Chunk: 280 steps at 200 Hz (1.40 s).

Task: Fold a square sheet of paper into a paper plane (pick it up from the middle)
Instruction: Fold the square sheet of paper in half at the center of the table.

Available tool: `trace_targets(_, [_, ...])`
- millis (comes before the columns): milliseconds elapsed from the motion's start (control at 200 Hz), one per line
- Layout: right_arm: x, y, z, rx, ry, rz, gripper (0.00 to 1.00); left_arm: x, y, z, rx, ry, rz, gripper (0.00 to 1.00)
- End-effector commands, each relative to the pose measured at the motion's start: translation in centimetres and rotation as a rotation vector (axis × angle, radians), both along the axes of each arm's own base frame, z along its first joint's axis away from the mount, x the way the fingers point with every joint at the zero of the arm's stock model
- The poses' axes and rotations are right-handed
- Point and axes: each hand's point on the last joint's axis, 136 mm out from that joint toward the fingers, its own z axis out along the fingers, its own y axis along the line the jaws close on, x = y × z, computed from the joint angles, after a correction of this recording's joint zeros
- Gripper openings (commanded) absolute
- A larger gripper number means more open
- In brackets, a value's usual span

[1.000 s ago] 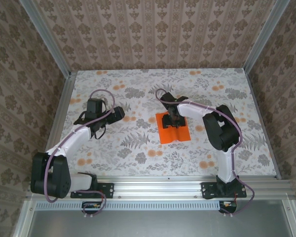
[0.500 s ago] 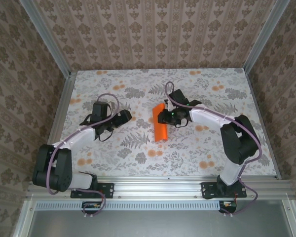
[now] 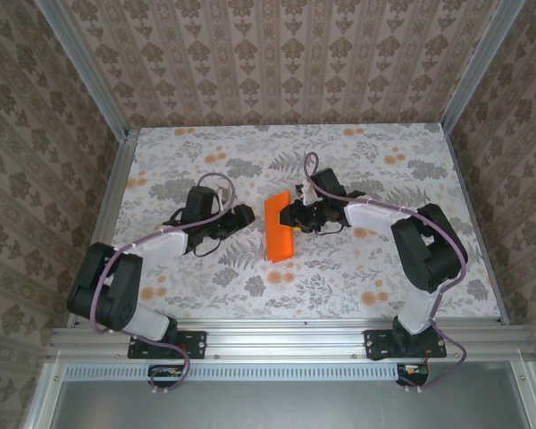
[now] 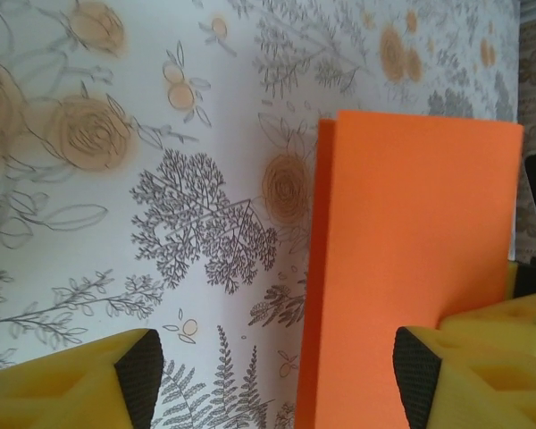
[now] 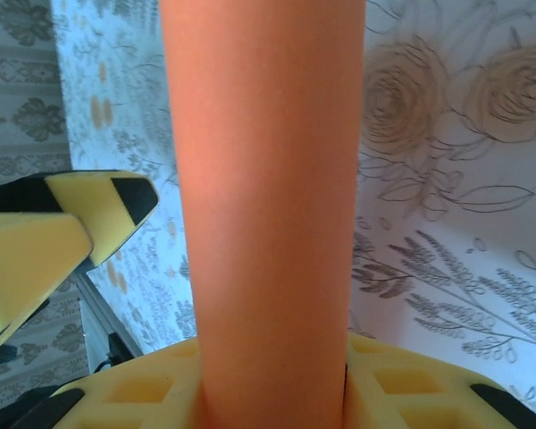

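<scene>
The square sheet of paper (image 3: pixel 278 229) is bright orange and bent double into a narrow upright strip, lifted off the table at the middle. My right gripper (image 3: pixel 295 217) is shut on it from the right. In the right wrist view the curved sheet (image 5: pixel 268 179) runs down between the yellow fingers of the right gripper (image 5: pixel 272 380). My left gripper (image 3: pixel 242 219) is open just left of the sheet. In the left wrist view the doubled sheet (image 4: pixel 411 259) stands ahead, its left edge within the gap of the left gripper (image 4: pixel 277 380), and the right fingertip (image 4: pixel 418 375) overlaps it.
The flower-print tablecloth (image 3: pixel 205 268) covers the table inside patterned walls and aluminium rails (image 3: pixel 286 332). The left gripper's yellow finger (image 5: pixel 89 210) shows close to the sheet in the right wrist view. Both arms meet near the table's centre.
The right gripper closed on the flat sheet, lifted it bent double and carried it left. The left arm swung right towards it while its jaws narrowed.
</scene>
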Motion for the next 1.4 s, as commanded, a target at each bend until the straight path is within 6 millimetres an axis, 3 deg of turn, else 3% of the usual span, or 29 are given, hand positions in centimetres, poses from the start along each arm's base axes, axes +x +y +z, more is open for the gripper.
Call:
trace_targets(0, [-0.4,-0.7,-2.2,0.006,0.055,0.0,0.36,0.2,-2.1,0.6,-0.019,-0.019,-0.035,0.69])
trace_targets(150, [-0.4,-1.7,-3.9,-0.005,0.081,-0.012,0.36,0.1,-3.6,-0.4,-0.004,-0.004,-0.068,0.65])
trace_targets(385, [-0.5,-2.7,-4.9,-0.009,0.101,-0.026,0.36,-0.1,-5.6,-1.5,0.016,0.014,-0.117,0.55])
trace_targets(720, [-0.6,-3.4,-6.1,-0.04,0.129,-0.044,0.34,-0.5,-8.6,-2.0,0.022,0.021,-0.194,0.32])
trace_targets(965, [-0.6,-3.6,-6.5,-0.046,0.137,-0.051,0.34,-0.9,-9.0,-3.9,0.065,0.06,-0.207,0.17])
trace_targets(1395, [-0.2,-3.5,-5.7,-0.038,0.14,-0.06,0.36,-1.5,-8.9,-6.6,0.137,0.132,-0.216,0.1])
